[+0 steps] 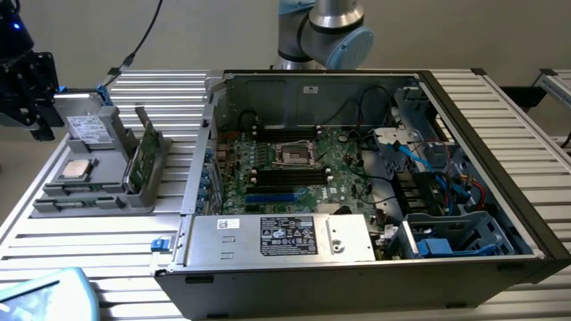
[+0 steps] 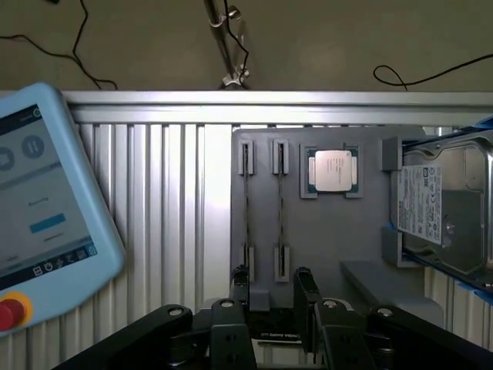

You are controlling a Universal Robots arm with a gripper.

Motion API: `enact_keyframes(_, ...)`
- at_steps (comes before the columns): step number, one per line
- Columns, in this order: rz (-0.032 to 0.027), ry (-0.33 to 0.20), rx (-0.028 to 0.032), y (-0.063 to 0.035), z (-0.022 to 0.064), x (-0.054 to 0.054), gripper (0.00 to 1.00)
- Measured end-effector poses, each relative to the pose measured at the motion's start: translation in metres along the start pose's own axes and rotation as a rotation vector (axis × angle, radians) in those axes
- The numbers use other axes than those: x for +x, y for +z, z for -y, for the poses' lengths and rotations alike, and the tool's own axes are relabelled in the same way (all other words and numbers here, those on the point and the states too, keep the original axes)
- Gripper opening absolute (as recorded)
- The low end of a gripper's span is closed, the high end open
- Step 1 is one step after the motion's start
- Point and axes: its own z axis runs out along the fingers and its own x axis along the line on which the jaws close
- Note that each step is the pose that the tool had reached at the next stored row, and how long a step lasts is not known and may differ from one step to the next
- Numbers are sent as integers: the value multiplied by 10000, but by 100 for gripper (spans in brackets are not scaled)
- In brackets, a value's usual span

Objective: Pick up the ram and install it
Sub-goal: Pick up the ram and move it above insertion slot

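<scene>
Exterior view: the hand (image 1: pixel 37 126) sits at the exterior view's upper left, beside the far end of a grey holder (image 1: pixel 89 200) that rests on the ribbed metal counter (image 1: pixel 89 241). The ram (image 1: pixel 147 159) stands on edge at the holder's lower end, below the processor, and is clear of the hand. A drive (image 1: pixel 89 127) lies at the holder's upper end, and a square silver processor (image 1: pixel 74 170) lies flat below it. The case takes up the centre and right of the frame, with its side off and the main board (image 1: pixel 295 167) exposed. The arm's base (image 1: pixel 325 30) rises behind the case at top centre. A corner of a pale blue control tablet (image 1: pixel 40 291) shows at lower left.

Wrist view: the hand (image 2: pixel 273 289) is spread, and its two black fingers (image 2: pixel 243 287) stand apart with bare holder (image 2: pixel 331 239) showing between them. Nothing is gripped. Two thin stick edges run along the holder's slots, and one of them, the ram (image 2: pixel 281 208), lines up with the gap between the fingers. It cannot be told whether the fingers touch the holder. The processor (image 2: pixel 333 169) sits in its recess beside the slots, with the drive (image 2: pixel 443 208) beyond it. The control tablet (image 2: pixel 46 216) lies on the counter (image 2: pixel 177 200), apart from the holder.
</scene>
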Motion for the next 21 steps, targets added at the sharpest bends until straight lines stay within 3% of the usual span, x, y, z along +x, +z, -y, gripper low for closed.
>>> enact_keyframes(16, 55, -48, 28, 296, -2, 203, 37)
enact_keyframes(21, 96, -49, 26, 378, 47, 250, 37)
